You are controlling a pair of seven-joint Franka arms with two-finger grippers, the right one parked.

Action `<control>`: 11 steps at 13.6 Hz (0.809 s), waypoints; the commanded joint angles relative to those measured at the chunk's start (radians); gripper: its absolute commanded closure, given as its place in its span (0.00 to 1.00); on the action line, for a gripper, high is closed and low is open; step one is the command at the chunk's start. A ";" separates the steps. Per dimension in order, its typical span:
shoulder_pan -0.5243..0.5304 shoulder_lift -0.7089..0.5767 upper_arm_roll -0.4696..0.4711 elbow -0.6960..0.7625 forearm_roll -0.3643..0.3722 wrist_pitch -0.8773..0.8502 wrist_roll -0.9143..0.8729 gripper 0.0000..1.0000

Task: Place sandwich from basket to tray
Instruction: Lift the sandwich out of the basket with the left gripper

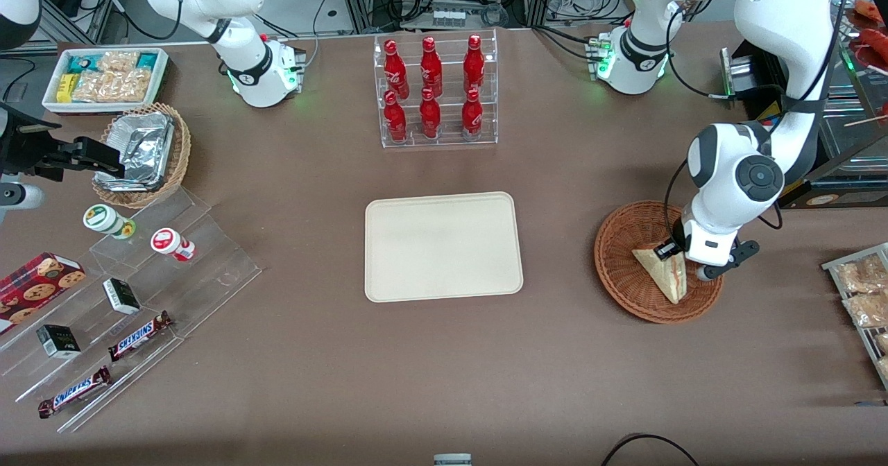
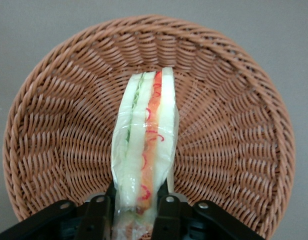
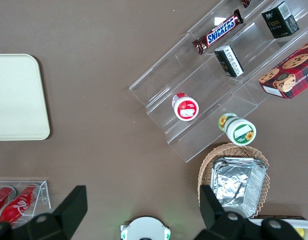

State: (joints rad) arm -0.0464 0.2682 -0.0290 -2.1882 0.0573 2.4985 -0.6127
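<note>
1. While the sandwich (image 2: 145,145) sits in the basket (image 1: 617,272), you're at the grasp step, with no transfer begun yet.
2. The gripper (image 2: 136,207) is over the basket, one finger on each bread face at the wedge's end. The wrist view shows the black fingers (image 2: 98,212) pressed against both faces, so I read it as clamped on the sandwich.
3. The sandwich stands on edge, filling layers up: green on one side, red-orange on the other. In the front view it (image 1: 664,270) leans across the basket's weave, with the gripper (image 1: 683,258) at its end.
4. I can't tell from these frames whether the wedge is clear of the wicker or resting on it.
5. The tray (image 1: 442,245) lies well apart from the basket, toward the parked arm's end of the table, with nothing on it.
6. Next move, as I judge it: lift straight up until the wedge clears the basket rim, then traverse to above the tray.
7. Watch the grip: soft bread held at one end may sag or slip. Keep the lift slow.
</note>
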 commanded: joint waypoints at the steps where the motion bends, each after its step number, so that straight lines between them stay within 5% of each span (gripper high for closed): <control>1: -0.006 -0.021 0.001 0.054 0.022 -0.064 -0.010 1.00; 5: -0.006 -0.093 -0.035 0.233 0.027 -0.358 0.022 1.00; 11: -0.006 -0.075 -0.277 0.501 0.015 -0.618 0.013 1.00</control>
State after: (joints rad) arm -0.0511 0.1571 -0.2436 -1.7490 0.0678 1.9119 -0.5885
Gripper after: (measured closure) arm 0.859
